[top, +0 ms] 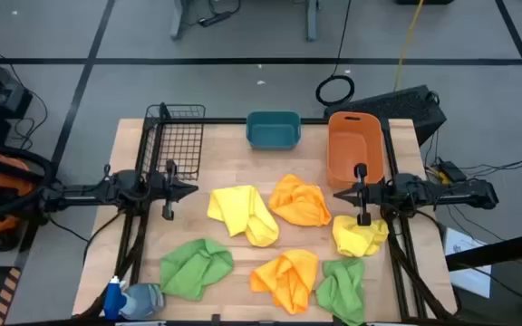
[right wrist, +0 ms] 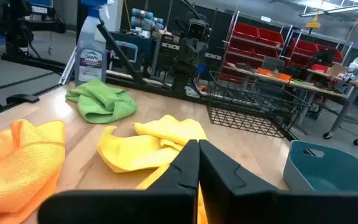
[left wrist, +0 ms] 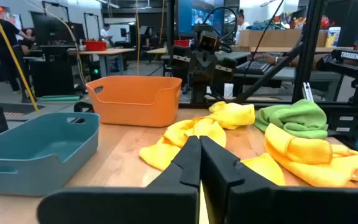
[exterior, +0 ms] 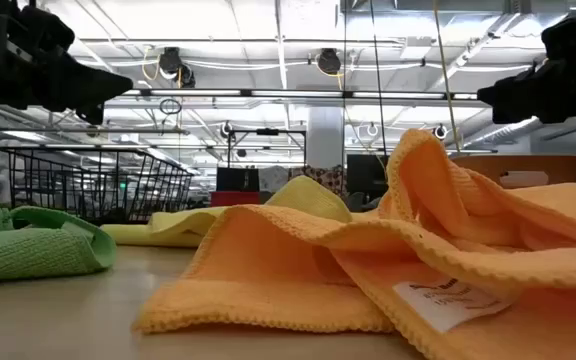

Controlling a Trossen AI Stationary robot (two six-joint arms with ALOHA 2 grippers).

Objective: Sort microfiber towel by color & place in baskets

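Both hands are clenched and empty: left hand (top: pixel 188 190) at frame left, right hand (top: pixel 341 194) at right. Between them, six towels lie on the surface (top: pixel 225 154). Along the top: black wire basket (top: pixel 178 138), teal tub (top: pixel 273 130), orange bin (top: pixel 353 145).

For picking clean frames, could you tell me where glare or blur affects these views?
Low view: bright ceiling lights glare, the near orange towel is soft; high view: even light over the table; both wrist views: the near dark fingers are slightly blurred, towels clear.
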